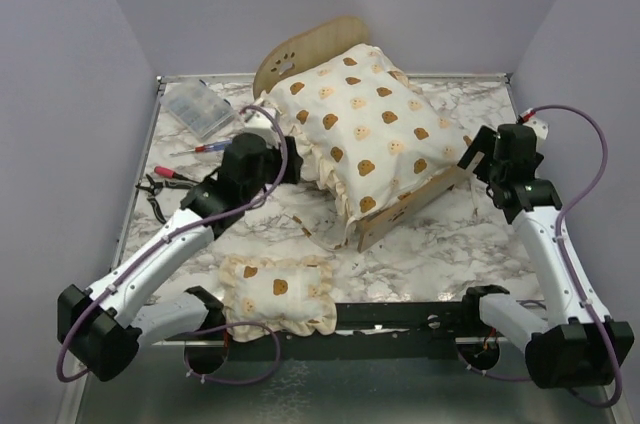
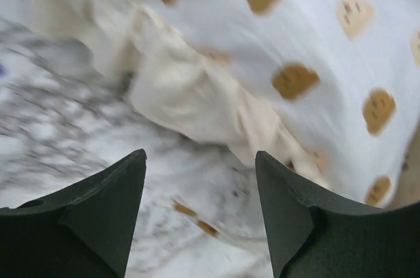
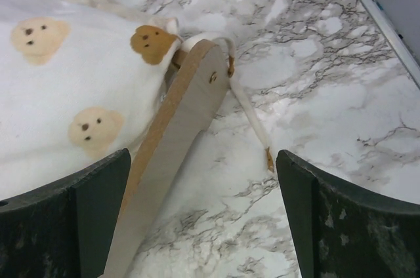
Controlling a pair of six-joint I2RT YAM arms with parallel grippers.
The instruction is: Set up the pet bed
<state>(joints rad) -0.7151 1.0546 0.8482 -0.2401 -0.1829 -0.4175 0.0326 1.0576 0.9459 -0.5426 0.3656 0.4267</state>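
The small light plywood pet bed with paw-print headboard stands mid-worktop, toward the far edge, under a cream bear-print cushion. The left gripper and right gripper flank it, jaws apart, holding nothing.

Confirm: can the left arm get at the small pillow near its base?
Probably yes. The small pillow lies uncovered by the left forearm; the left gripper, open and empty at the cushion, has nothing between. Folding back so near its base may be tight.
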